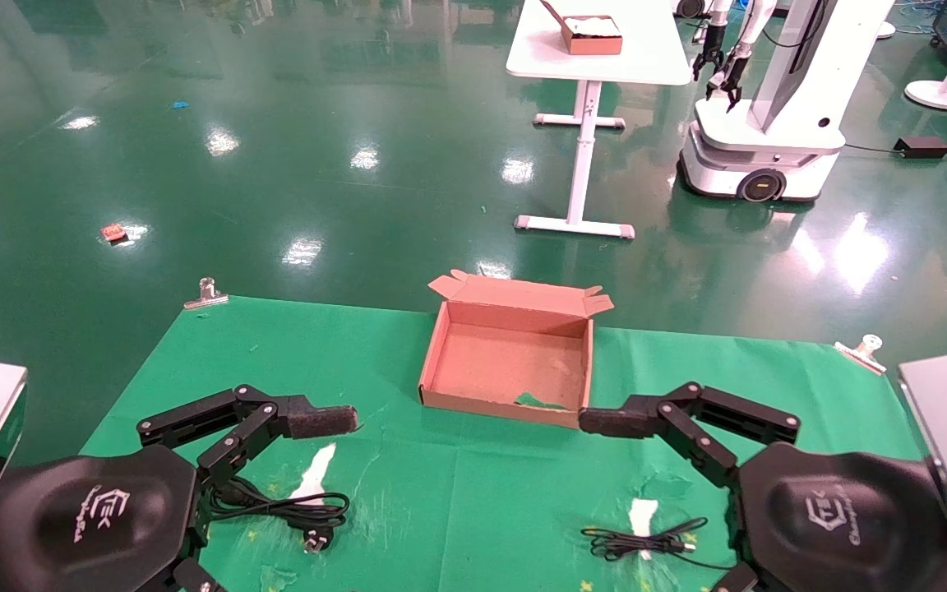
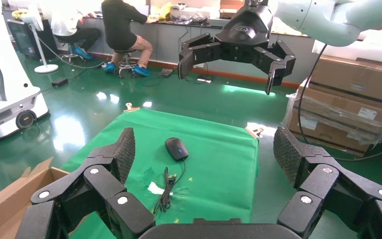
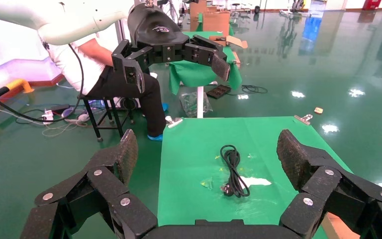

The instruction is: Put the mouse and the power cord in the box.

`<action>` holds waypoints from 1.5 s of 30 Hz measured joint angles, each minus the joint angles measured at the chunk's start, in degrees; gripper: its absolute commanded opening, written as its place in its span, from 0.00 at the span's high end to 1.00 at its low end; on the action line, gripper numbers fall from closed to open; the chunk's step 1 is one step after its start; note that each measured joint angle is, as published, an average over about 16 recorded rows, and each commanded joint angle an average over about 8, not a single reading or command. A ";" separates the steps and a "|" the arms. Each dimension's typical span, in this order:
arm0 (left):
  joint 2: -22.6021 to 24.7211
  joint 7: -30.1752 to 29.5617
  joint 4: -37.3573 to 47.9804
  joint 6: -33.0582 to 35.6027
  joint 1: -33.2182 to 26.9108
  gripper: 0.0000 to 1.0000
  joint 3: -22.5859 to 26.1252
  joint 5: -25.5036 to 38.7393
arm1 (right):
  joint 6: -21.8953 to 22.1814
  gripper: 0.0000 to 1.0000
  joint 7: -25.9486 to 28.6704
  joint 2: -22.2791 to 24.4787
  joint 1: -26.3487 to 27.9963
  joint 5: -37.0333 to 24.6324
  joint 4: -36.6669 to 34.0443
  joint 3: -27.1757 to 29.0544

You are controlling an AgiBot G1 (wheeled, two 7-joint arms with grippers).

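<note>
Two wide-spread grippers are held above a green-covered table (image 1: 457,493), with nothing yet packed. On the robot's left, the left gripper (image 1: 219,485) is seen raised and empty, its fingers apart, and the power cord (image 1: 293,508) is found directly below it, near the table's front edge; in the right wrist view the cord (image 3: 233,170) is shown as a long, narrow bundle with its plug at one end, well clear of the cloth's borders. In the middle, toward the far edge, the box (image 1: 508,360) is seen open and empty, flaps up, a green scrap at its near wall. On the right, the right gripper (image 1: 687,485) is likewise held open and empty, one fingertip close to the box's near right corner. The mouse (image 2: 176,148) is made out only in the left wrist view, lying flat near the table's right edge; in the head view it is hidden under the arm, and only its thin bunched cable (image 1: 642,543) is seen trailing leftward. Each item is judged nearer its own arm, with a short, unobstructed path inward to the box.
</note>
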 measured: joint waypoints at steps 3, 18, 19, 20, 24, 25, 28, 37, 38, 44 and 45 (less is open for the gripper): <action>0.00 0.00 0.00 0.00 0.00 0.00 0.00 0.00 | 0.00 0.00 0.00 0.00 0.00 0.00 0.00 0.00; 0.00 0.00 0.00 0.00 0.00 0.00 0.00 0.00 | 0.00 0.00 0.00 0.00 0.00 0.00 0.00 0.00; 0.00 0.00 0.00 0.00 0.00 0.00 0.00 0.00 | 0.00 0.00 0.00 0.00 0.00 0.00 0.00 0.00; 0.00 0.00 0.00 0.00 0.00 0.00 0.00 0.00 | 0.00 0.00 0.00 0.00 0.00 0.00 0.00 0.00; 0.02 0.02 0.01 -0.02 -0.02 0.00 0.02 0.03 | -0.01 0.00 0.01 0.02 -0.01 -0.02 0.01 0.00; 0.03 0.04 0.00 -0.02 -0.04 0.00 0.02 0.05 | -0.02 0.00 0.00 0.03 -0.01 -0.04 0.00 -0.01; 0.13 0.18 0.04 0.03 -0.25 0.00 0.15 0.38 | -0.13 0.00 -0.17 0.14 0.05 -0.30 -0.14 -0.06; 1.45 2.04 3.15 1.62 -4.06 0.00 2.49 5.61 | -2.19 0.00 -3.38 0.57 2.08 -4.49 -3.48 -1.57; 1.69 2.53 3.84 1.92 -4.88 0.00 3.06 6.83 | -2.51 0.00 -4.09 0.60 2.58 -5.42 -4.19 -2.02; 3.79 6.61 10.21 3.63 -11.48 0.00 8.34 16.95 | -4.17 0.00 -10.30 0.33 7.04 -13.06 -10.56 -6.18; 4.29 7.54 11.62 3.88 -12.78 0.00 9.46 18.97 | -4.26 0.00 -11.64 0.14 8.03 -14.74 -11.94 -7.07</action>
